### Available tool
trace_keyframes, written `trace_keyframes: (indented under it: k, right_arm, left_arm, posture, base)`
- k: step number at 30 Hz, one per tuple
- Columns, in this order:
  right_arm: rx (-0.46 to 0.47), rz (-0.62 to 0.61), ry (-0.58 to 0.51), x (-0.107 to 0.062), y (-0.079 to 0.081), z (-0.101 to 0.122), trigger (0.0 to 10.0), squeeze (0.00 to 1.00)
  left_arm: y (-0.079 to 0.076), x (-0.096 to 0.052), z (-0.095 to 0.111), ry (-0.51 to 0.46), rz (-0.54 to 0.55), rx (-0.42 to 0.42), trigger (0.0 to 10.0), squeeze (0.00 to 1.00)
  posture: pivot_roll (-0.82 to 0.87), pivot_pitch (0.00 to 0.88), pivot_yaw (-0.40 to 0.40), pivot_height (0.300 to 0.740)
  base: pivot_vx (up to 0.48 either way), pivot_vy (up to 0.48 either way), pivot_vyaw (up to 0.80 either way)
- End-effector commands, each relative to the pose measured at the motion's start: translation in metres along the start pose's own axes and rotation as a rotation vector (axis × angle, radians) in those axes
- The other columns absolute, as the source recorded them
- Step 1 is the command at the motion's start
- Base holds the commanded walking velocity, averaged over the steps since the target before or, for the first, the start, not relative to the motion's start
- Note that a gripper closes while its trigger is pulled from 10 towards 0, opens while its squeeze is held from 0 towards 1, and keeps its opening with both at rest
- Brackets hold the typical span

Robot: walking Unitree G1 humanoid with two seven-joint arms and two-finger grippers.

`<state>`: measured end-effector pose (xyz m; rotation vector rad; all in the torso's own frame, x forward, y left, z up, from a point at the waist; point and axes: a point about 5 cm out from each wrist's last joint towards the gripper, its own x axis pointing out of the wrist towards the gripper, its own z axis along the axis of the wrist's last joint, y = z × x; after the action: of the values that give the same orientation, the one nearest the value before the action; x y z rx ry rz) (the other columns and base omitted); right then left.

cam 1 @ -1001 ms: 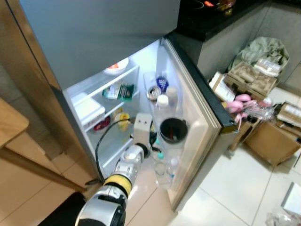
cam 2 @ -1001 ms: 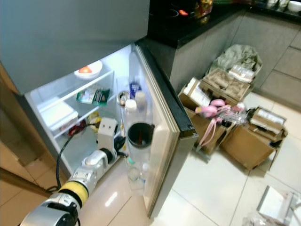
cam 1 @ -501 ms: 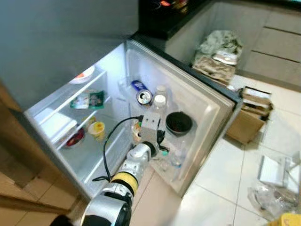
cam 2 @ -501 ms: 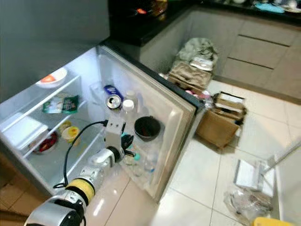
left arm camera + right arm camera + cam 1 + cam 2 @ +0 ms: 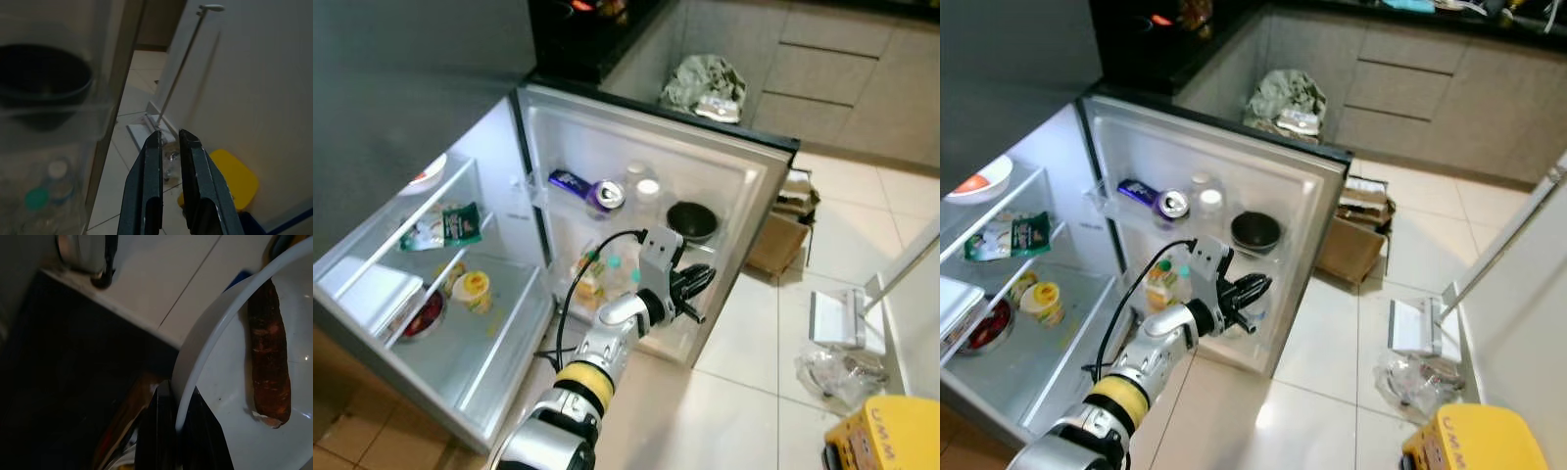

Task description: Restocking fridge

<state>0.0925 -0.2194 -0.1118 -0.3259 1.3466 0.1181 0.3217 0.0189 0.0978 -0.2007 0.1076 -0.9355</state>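
The fridge stands open with its door (image 5: 759, 211) swung wide. The door's upper shelf holds a blue packet (image 5: 566, 180), a can (image 5: 607, 194), white-capped bottles (image 5: 648, 188) and a black bowl (image 5: 691, 219). My left gripper (image 5: 693, 284) reaches across the lower door shelf, just under the black bowl, near the door's outer edge. In the left wrist view its fingers (image 5: 151, 161) lie close together with nothing between them. My right gripper (image 5: 175, 399) is shut on the rim of a white bowl (image 5: 230, 382) holding a long reddish-brown piece of food (image 5: 269, 352).
Inside the fridge are a white bowl (image 5: 429, 174), a green packet (image 5: 460, 223), a yellow tub (image 5: 473, 286) and a red dish (image 5: 426, 315). On the tiled floor to the right lie a cardboard box (image 5: 781, 235), a white dustpan (image 5: 832, 318), a plastic bag (image 5: 842, 367) and a yellow container (image 5: 891, 436).
The whole view has swung to the right, so the camera has moved. The left gripper has shifted along the door shelf from beside the bottles to the door's outer edge.
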Motion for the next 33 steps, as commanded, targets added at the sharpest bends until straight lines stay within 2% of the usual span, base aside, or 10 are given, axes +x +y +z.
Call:
trace_keyframes:
  k: [1,4,8,10,11,13,17,21,23,33]
  right_arm:
    - [0.011,-0.018,-0.004,0.000,-0.004,-0.001,10.0,0.00]
    - [-0.012,-0.026,-0.030,0.000,-0.004,0.001,10.0,0.00]
    - [-0.011,-0.021,-0.050,-0.001,-0.004,0.003,10.0,0.00]
    - [-0.016,-0.005,-0.072,-0.001,-0.004,0.004,10.0,0.00]
    - [-0.016,-0.005,-0.072,-0.001,-0.004,0.004,10.0,0.00]
    - [-0.036,-0.015,-0.085,-0.001,-0.005,0.005,10.0,0.00]
    - [-0.054,-0.029,-0.092,-0.001,-0.006,0.006,10.0,0.00]
    - [-0.063,-0.032,-0.094,-0.001,-0.007,0.006,10.0,0.00]
    - [-0.076,-0.038,-0.095,-0.001,-0.007,0.006,10.0,0.00]
    - [-0.172,-0.062,-0.102,-0.002,-0.010,0.009,10.0,0.00]
  left_arm:
    - [-0.008,0.005,-0.003,-0.016,-0.012,-0.031,10.0,0.00]
    - [0.032,-0.028,-0.007,0.015,0.146,-0.014,10.0,0.00]
    - [0.051,-0.048,-0.008,0.020,0.230,-0.010,10.0,0.00]
    - [0.071,-0.074,-0.013,0.044,0.353,0.004,10.0,0.00]
    - [0.071,-0.074,-0.013,0.044,0.353,0.004,10.0,0.00]
    - [0.088,-0.103,-0.023,0.079,0.491,-0.001,10.0,0.00]
    - [0.100,-0.135,-0.038,0.132,0.618,-0.031,10.0,0.00]
    - [0.102,-0.152,-0.053,0.191,0.666,-0.055,10.0,0.00]
    - [0.099,-0.171,-0.074,0.273,0.719,-0.083,10.0,0.00]
    - [0.062,-0.236,-0.149,0.539,0.926,-0.309,10.0,0.00]
  posture:
    - [-0.01,0.039,-0.039,0.740]
    - [0.00,0.032,-0.044,0.740]
    - [0.00,0.032,-0.045,0.740]
    - [0.00,0.033,-0.047,0.740]
    - [0.00,0.033,-0.047,0.740]
    - [0.02,0.038,-0.052,0.740]
    - [0.02,0.040,-0.057,0.740]
    - [0.02,0.040,-0.060,0.740]
    - [0.02,0.039,-0.064,0.740]
    - [0.02,0.036,-0.065,0.740]
  base:
    - [0.000,0.000,0.00]
    - [0.000,0.000,0.00]
    - [0.000,0.000,0.00]
    - [0.000,0.000,0.00]
    - [0.000,0.000,0.00]
    - [0.000,0.000,0.59]
    - [0.000,0.000,0.77]
    - [0.000,0.000,0.77]
    - [0.000,0.000,0.77]
    - [0.000,0.000,0.77]
